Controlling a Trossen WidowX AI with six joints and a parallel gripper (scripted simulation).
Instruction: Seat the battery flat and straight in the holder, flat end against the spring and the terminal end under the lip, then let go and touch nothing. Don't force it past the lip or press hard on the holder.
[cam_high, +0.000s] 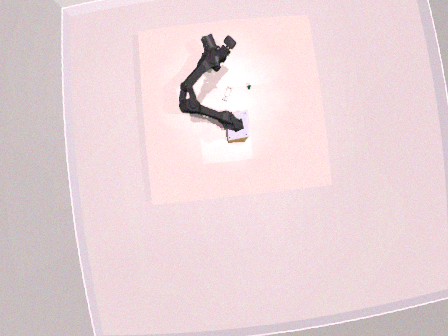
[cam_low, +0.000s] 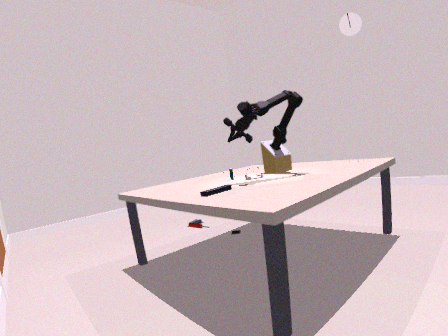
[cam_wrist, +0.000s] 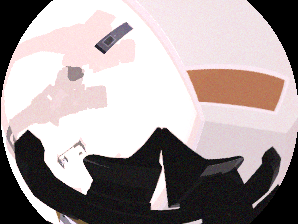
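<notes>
The battery is a small dark green upright shape on the table. I cannot make it out in the wrist view. The holder is a small pale frame lying on the table beside it, partly washed out by glare. No battery can be made out inside it. My gripper is shut, its dark fingertips meeting with nothing visible between them. It hangs well above the table, away from both battery and holder. The fingertips are hard to separate from the arm in the top view.
A long black bar lies on the table. The arm stands on a tan block with a pale sloping top. A red object and a small black one lie on the floor.
</notes>
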